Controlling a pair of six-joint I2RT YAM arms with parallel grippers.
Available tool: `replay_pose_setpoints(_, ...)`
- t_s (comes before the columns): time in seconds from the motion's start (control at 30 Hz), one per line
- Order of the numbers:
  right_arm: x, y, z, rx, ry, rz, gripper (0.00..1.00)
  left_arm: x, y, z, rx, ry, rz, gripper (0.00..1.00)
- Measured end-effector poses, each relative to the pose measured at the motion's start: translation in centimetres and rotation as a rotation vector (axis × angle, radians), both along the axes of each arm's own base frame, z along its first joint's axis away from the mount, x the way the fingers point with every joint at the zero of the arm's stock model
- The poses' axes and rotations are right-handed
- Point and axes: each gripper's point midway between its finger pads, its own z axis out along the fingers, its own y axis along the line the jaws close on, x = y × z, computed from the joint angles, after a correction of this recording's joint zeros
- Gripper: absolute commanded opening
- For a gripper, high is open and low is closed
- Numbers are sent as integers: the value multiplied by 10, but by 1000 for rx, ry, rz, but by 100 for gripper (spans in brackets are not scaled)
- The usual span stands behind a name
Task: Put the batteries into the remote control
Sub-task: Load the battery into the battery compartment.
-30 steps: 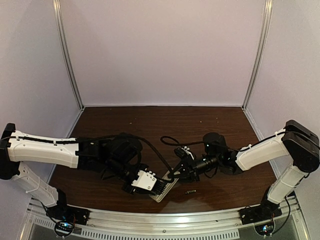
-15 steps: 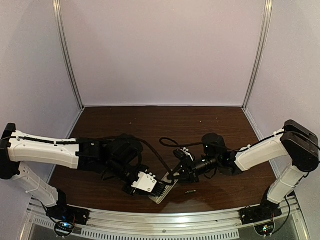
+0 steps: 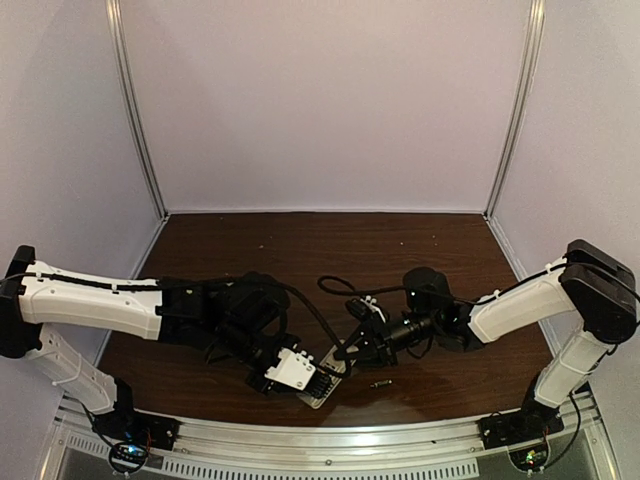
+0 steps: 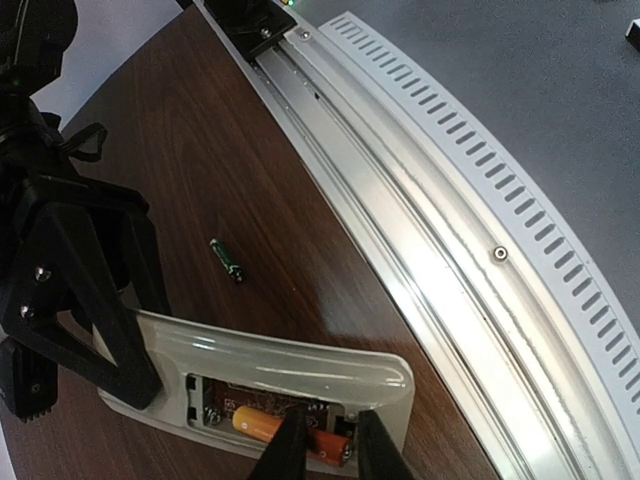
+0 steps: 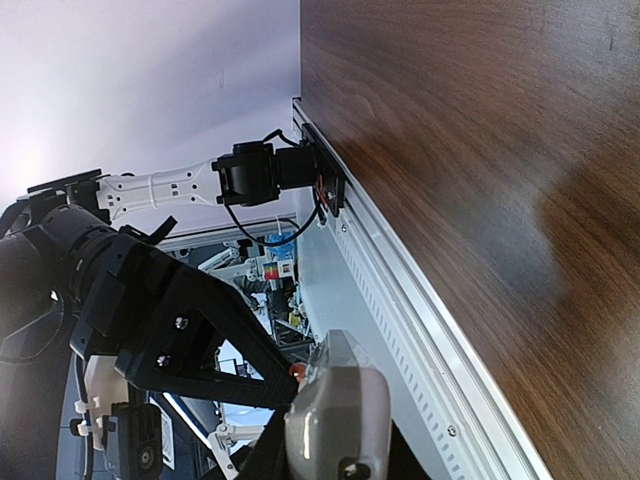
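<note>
The remote control (image 4: 300,365) is held back-up above the table near its front edge, its battery bay open; it also shows in the top view (image 3: 327,378). The orange battery (image 4: 262,426) lies in the bay. My left gripper (image 4: 331,452) is over the bay. Its jaws stand a narrow gap apart, one fingertip (image 4: 288,448) across the battery and the other past the battery's end. My right gripper (image 3: 352,352) is shut on the remote's far end (image 5: 338,412). The dark battery (image 4: 227,260) lies loose on the table beside the remote, also seen in the top view (image 3: 379,383).
The aluminium rail (image 4: 430,230) runs along the table's front edge just beyond the remote. Both arms meet over the front middle of the brown table (image 3: 330,250). White walls close the back and sides.
My left gripper and the remote's near end have shifted slightly toward the front edge. The right gripper has followed a little. The dark battery has not moved.
</note>
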Motion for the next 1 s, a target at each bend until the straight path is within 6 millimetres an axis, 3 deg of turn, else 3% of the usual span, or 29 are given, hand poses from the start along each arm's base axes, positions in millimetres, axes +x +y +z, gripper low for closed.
replay_pose_setpoints(1.0,-6,3,-2,-15,17,5,0,3,-7,-10,17,14,32,14)
